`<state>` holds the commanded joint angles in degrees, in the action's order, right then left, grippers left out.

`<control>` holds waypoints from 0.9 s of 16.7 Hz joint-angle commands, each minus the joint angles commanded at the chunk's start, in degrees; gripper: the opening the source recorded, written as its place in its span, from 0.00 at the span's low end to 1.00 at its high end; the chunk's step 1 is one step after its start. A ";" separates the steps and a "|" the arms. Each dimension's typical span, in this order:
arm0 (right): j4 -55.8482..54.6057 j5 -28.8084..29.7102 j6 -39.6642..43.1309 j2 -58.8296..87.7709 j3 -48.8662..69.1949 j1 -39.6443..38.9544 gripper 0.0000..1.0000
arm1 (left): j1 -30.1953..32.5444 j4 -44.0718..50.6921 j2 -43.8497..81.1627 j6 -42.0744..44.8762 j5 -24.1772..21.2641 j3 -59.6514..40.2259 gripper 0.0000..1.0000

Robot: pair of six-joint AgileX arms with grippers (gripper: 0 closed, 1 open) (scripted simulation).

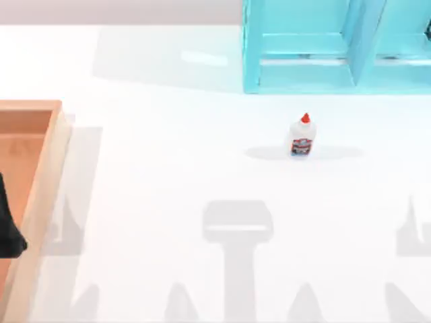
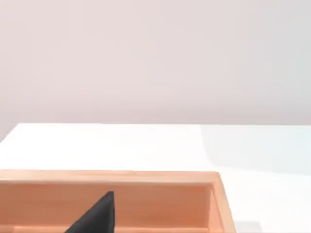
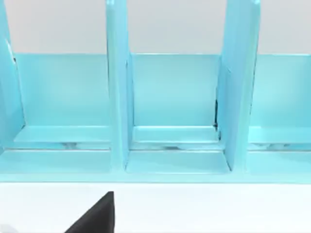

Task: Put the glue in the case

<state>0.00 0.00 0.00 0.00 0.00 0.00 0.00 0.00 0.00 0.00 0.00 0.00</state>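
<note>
Bright, even light; soft grey shadows on the table (image 1: 168,175)

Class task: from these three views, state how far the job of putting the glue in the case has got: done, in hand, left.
Done: nothing. The glue stands upright on the table, in front of the case and apart from it. In hand: nothing; no gripper is at the glue, and the left arm hangs over the wooden tray at the table's left. Left: reach the glue, grasp it, carry it into a compartment and release.
</note>
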 joint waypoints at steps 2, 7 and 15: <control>0.00 0.00 0.00 0.00 0.00 0.00 1.00 | 0.00 0.00 0.00 0.00 0.00 0.00 1.00; 0.00 0.00 0.00 0.00 0.00 0.00 1.00 | 2.34 -4.63 6.18 -0.69 1.53 -3.97 1.00; 0.00 0.00 0.00 0.00 0.00 0.00 1.00 | 11.64 -18.99 29.49 -3.13 8.61 -17.78 1.00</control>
<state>0.00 0.00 0.00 0.00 0.00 0.00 11.64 -18.99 29.49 -3.13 8.61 -17.78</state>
